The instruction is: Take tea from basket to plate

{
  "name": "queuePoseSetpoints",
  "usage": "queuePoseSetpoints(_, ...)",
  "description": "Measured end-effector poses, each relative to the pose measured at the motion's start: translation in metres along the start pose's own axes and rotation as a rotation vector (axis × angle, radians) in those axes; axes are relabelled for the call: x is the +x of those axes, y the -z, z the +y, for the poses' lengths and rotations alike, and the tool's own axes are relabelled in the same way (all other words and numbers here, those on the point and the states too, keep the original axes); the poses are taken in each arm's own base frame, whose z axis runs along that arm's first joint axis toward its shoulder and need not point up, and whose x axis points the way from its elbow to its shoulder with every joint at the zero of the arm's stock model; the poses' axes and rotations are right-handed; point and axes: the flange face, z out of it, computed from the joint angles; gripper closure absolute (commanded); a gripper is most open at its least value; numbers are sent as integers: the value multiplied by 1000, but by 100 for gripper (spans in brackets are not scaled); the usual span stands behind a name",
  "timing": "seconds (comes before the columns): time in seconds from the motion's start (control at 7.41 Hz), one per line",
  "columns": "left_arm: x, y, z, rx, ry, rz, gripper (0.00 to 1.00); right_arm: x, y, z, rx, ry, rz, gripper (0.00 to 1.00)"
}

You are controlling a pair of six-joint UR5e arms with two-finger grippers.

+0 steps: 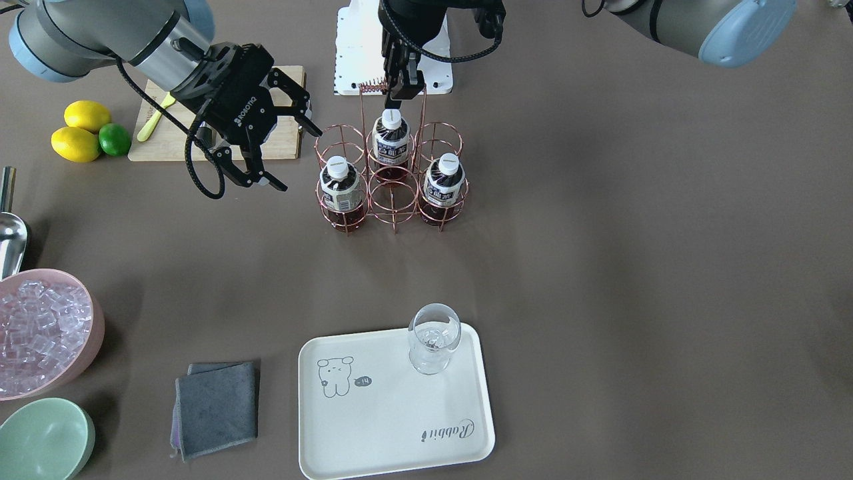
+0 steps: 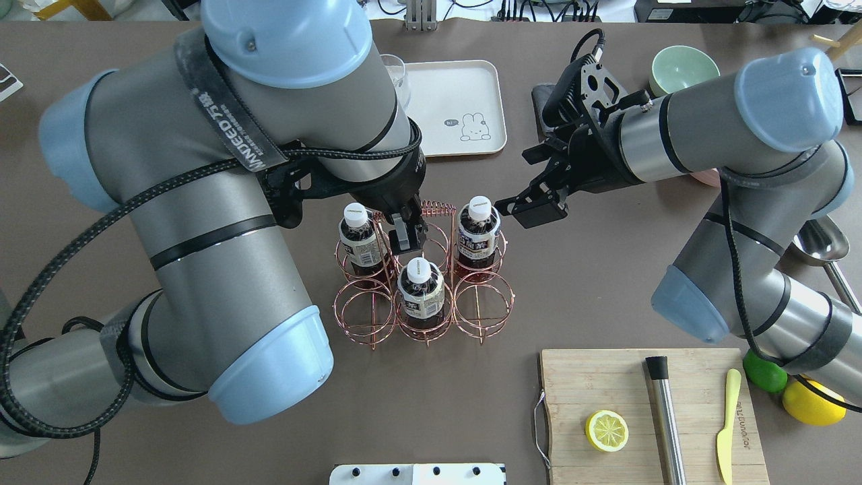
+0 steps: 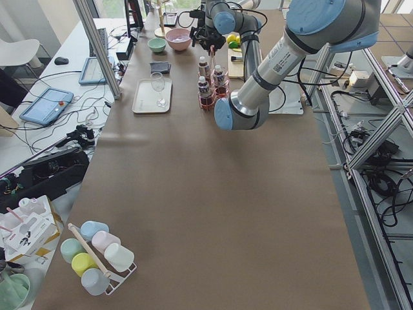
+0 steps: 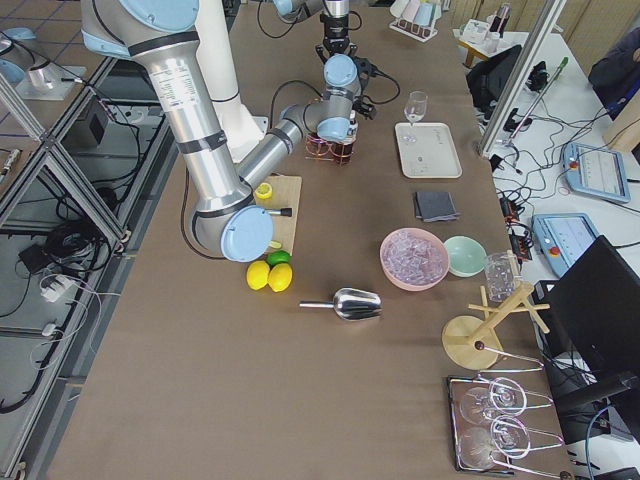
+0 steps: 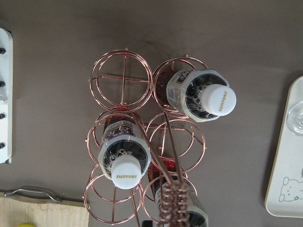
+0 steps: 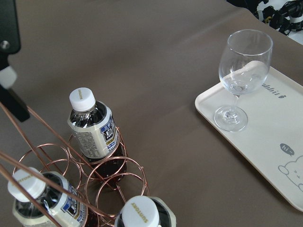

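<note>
With nothing moved yet, all three bottles of tea (image 1: 340, 190) stand in the basket (image 1: 393, 200), the plate (image 1: 393, 427) holds only a wine glass (image 1: 433, 343), the right gripper (image 1: 293, 157) hangs beside them with jaws wide and empty, and the left gripper (image 1: 400, 93) seems clamped on the basket's handle.

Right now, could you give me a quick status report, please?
Left gripper shut on basket handle. Right gripper open, empty, beside basket. Three teas in basket, none gripped. Wine glass on plate corner; rest free.
</note>
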Motion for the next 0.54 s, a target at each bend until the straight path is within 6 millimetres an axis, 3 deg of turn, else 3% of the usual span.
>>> queuePoseSetpoints(0.54,0,1,0,0,0,2,100,-27,-26,12,31,70,11,1)
